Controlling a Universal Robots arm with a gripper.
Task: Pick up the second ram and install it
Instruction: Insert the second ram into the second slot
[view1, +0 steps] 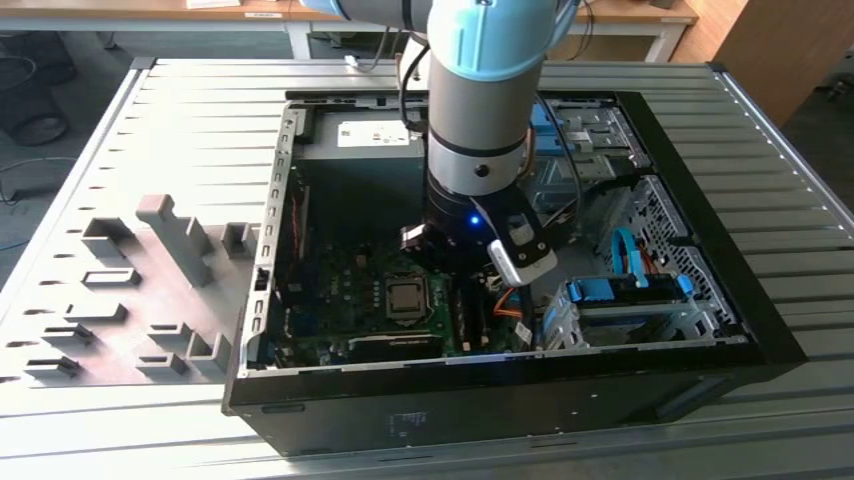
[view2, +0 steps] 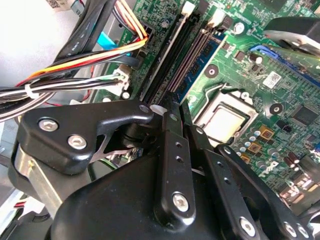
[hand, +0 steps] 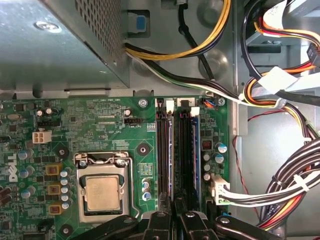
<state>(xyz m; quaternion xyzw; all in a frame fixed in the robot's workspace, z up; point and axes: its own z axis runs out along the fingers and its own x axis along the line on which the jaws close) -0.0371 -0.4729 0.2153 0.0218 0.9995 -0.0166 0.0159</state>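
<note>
Gripper (hand: 174, 212) fingers pressed together atop the second ram (hand: 196, 150), seated in its slot.

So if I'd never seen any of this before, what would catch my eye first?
Probably the big silver and pale blue robot arm reaching straight down into an open computer case that lies on a ribbed metal table. In the first wrist view, the green motherboard stands out, with its shiny square processor beside long black memory slots. Bundles of coloured cables run alongside.
</note>
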